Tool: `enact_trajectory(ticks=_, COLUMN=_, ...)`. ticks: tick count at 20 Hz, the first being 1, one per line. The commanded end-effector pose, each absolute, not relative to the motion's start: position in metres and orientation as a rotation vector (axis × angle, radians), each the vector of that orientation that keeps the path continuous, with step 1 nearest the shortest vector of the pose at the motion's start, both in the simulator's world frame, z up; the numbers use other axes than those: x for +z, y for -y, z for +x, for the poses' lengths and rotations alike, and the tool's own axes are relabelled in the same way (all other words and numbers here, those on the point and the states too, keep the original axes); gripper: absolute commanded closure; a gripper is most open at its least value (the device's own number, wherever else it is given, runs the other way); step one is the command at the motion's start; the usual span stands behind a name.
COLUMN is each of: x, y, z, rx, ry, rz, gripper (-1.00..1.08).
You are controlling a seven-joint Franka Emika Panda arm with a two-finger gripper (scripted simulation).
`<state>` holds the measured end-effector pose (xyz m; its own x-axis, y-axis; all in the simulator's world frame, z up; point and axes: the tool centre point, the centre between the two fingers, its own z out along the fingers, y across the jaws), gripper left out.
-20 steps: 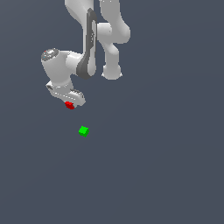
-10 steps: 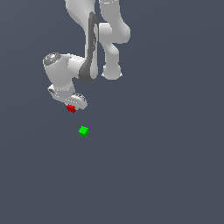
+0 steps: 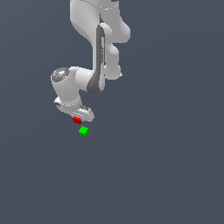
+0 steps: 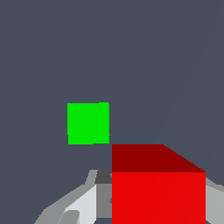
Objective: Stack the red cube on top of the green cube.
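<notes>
Your gripper had carried the red cube much nearer the green cube vs 1 s ago: then the two were well apart, now the green cube sat just beside and below the gripper in the exterior view, on the worktop. That put you late in the transport step, w/ alignment and lowering left, by my read. In the wrist view the red cube was clamped in the gripper and not yet over the green cube, which lay off to one side. Hard to make out: the far finger was hidden behind the red cube, and the exterior view showed the fingers too small to separate. Height above the green cube wasn't readable.
</notes>
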<state>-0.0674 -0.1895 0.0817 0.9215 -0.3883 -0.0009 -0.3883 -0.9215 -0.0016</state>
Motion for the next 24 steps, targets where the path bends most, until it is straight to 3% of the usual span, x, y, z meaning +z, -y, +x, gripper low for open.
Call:
enact_trajectory(ticks=1, x=0.075, y=0.180, z=-0.051, rx=-0.001, ry=-0.623, rz=-3.077, gripper=1.08)
enact_trajectory(ticks=14, x=0.061, y=0.163, z=-0.019, rx=0.000, ry=-0.623, rz=-3.079, gripper=1.08)
enact_trajectory(ticks=15, x=0.061, y=0.163, z=-0.019, rx=0.000, ry=-0.623, rz=-3.079, gripper=-0.92)
enact_trajectory(ticks=24, x=0.061, y=0.163, z=-0.019, rx=0.000, ry=-0.623, rz=-3.079, gripper=-0.92)
